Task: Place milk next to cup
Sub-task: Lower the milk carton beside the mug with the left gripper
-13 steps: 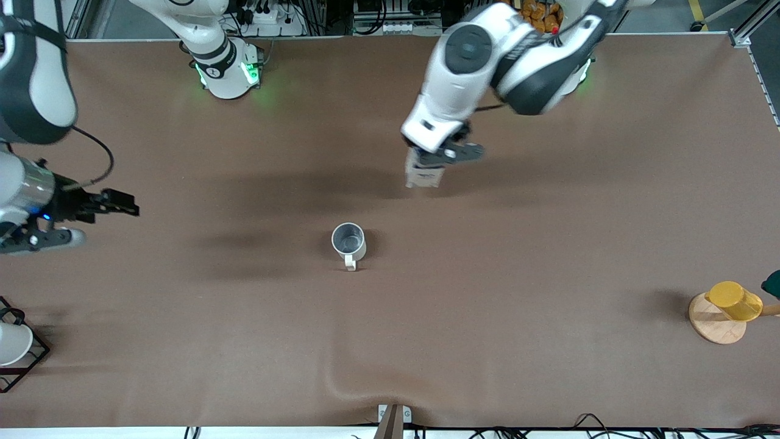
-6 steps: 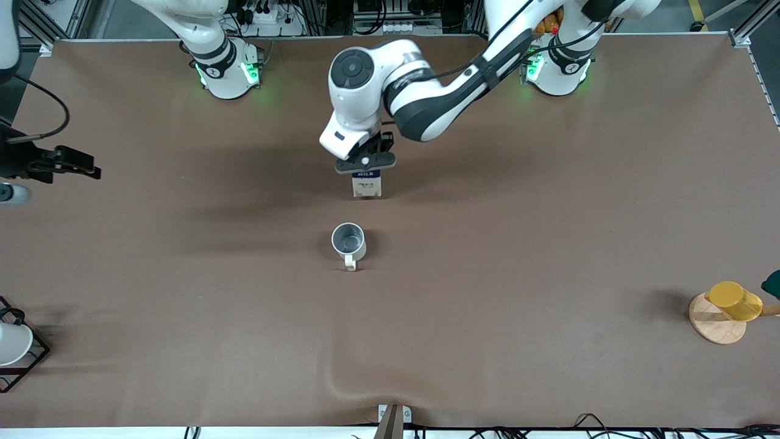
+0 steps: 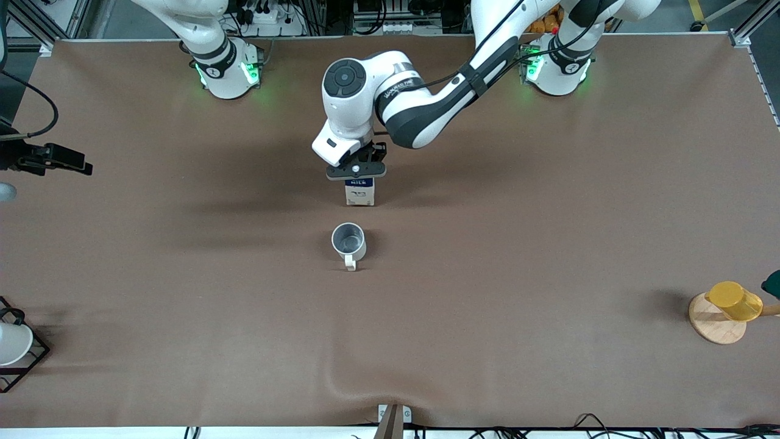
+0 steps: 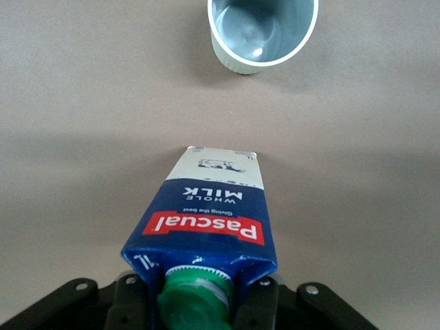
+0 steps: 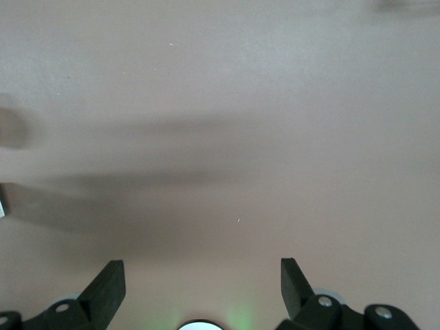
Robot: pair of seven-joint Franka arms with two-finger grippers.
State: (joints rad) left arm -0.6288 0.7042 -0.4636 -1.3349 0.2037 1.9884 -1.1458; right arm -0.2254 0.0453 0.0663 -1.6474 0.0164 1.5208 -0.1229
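The milk (image 3: pixel 360 194), a dark-blue carton with a green cap, red band and white lower sides, hangs upright in my left gripper (image 3: pixel 356 171). It is low over the bare table, a short gap from the cup (image 3: pixel 348 240). I cannot tell if its base touches the cloth. In the left wrist view the left gripper (image 4: pixel 196 304) is shut on the top of the milk (image 4: pixel 206 220) at the cap, with the cream, grey-lined cup (image 4: pixel 261 34) just ahead. My right gripper (image 3: pixel 73 163) waits at the right arm's end of the table, open and empty (image 5: pixel 203 285).
A yellow cup on a wooden stand (image 3: pixel 725 308) is at the left arm's end, near the front camera. A white cup in a black wire rack (image 3: pixel 15 347) is at the right arm's end. The brown cloth has a wrinkle (image 3: pixel 341 378) near the front edge.
My left arm carried the milk toward the right arm's end and lower, stopping close to the cup. My right gripper drew back toward the table's edge.
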